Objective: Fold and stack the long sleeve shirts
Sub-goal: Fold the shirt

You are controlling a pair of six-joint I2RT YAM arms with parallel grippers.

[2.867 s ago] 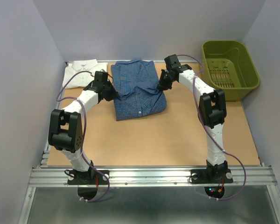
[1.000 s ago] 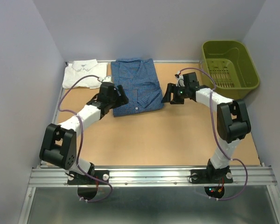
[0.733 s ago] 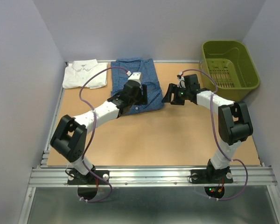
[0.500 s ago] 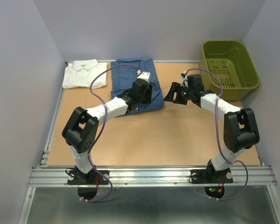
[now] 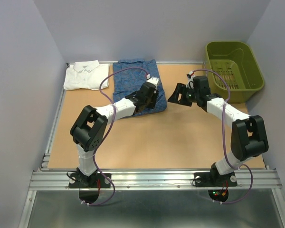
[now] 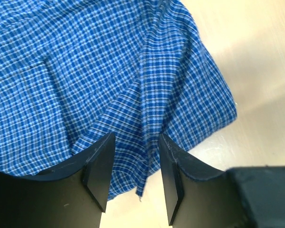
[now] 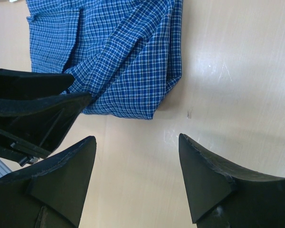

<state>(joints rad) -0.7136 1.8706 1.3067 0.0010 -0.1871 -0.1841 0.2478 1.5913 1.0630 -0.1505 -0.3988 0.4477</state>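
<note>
At the near right corner of the blue shirt (image 5: pixel 133 80), the left gripper (image 6: pixel 135 142) straddles a raised fold, fingers slightly apart. The right gripper (image 7: pixel 137 140) hangs spread wide just right of it; the white shirt (image 5: pixel 87 76) lies left. Limp, light cloth, probably best pinched at doubled edges.

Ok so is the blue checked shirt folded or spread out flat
Folded. The blue checked shirt lies as a compact rectangle, no sleeves trailing out, and the wrist views show doubled layers at its near corner.
</note>
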